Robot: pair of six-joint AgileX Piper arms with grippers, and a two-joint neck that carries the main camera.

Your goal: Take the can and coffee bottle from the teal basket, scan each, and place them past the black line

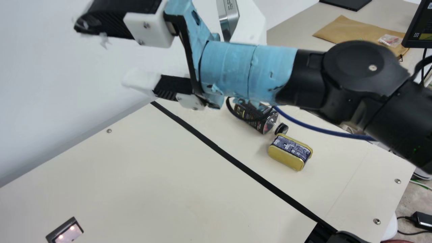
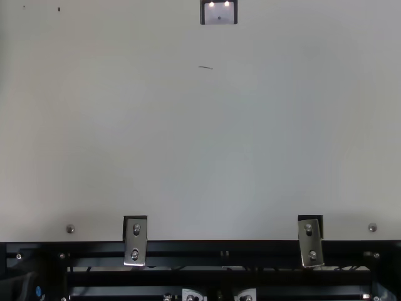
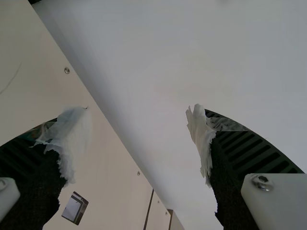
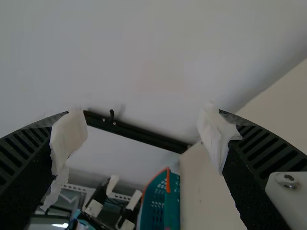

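Beyond the cream table (image 1: 145, 175), a white wall (image 1: 40, 84); right hand (image 1: 106, 52) open; left hand (image 3: 138, 111) open.

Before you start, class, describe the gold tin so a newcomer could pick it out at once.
On the cream table, find the slanting black line. To its right in the main view lies the boxy tin with a dark label. Unlike the rounded bottle nearby, its body is gold.

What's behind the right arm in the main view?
Parts of the coffee bottle, lying on the table, and a brown envelope show past the right arm. The bottle's far end is covered, as is any table directly behind the arm.
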